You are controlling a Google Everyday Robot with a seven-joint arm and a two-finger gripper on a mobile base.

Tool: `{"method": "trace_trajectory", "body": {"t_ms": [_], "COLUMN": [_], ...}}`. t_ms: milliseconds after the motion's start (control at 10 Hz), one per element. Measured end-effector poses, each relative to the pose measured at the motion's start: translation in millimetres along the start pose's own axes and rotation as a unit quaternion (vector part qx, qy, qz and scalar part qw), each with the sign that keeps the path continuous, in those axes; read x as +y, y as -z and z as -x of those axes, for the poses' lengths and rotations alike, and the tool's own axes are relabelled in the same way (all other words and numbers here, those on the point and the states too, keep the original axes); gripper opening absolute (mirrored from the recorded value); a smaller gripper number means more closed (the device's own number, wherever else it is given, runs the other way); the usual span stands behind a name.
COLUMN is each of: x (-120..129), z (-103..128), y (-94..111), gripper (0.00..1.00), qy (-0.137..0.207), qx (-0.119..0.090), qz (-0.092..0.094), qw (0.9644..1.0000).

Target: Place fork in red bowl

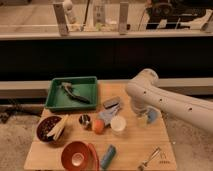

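Note:
The fork [150,158] is a slender silvery piece lying on the wooden table [135,145] near its front right corner. The red bowl [77,155] stands upright at the front edge, left of centre, well to the left of the fork. My white arm comes in from the right and bends down over the table's right half. The gripper [142,118] hangs below the wrist, just right of the white cup [118,124] and some way behind the fork. It holds nothing that I can see.
A green tray [56,100] with a dark utensil sits at the back left. A dark maroon bowl [50,129] with pale sticks, a small metal cup [85,120], an orange ball [98,126], a grey packet [111,106], a blue object [152,116] and a lying blue tube [108,156] are spread around.

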Motion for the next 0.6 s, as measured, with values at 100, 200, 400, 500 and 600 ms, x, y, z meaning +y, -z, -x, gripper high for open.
{"method": "trace_trajectory", "body": {"t_ms": [100, 200, 400, 500, 600], "x": [1, 11, 37, 59, 71], "z": [1, -5, -13, -15, -15], "y": [0, 0, 1, 1, -1], "gripper": [0.80, 0.80, 0.80, 0.80, 0.80], "qy": [0.001, -0.005, -0.010, -0.004, 0.002], "qx": [-0.003, -0.012, -0.033, -0.045, -0.054], "qz": [0.000, 0.001, -0.003, -0.006, -0.007], "qw": [1.0000, 0.9999, 0.9994, 0.9990, 0.9985]}}
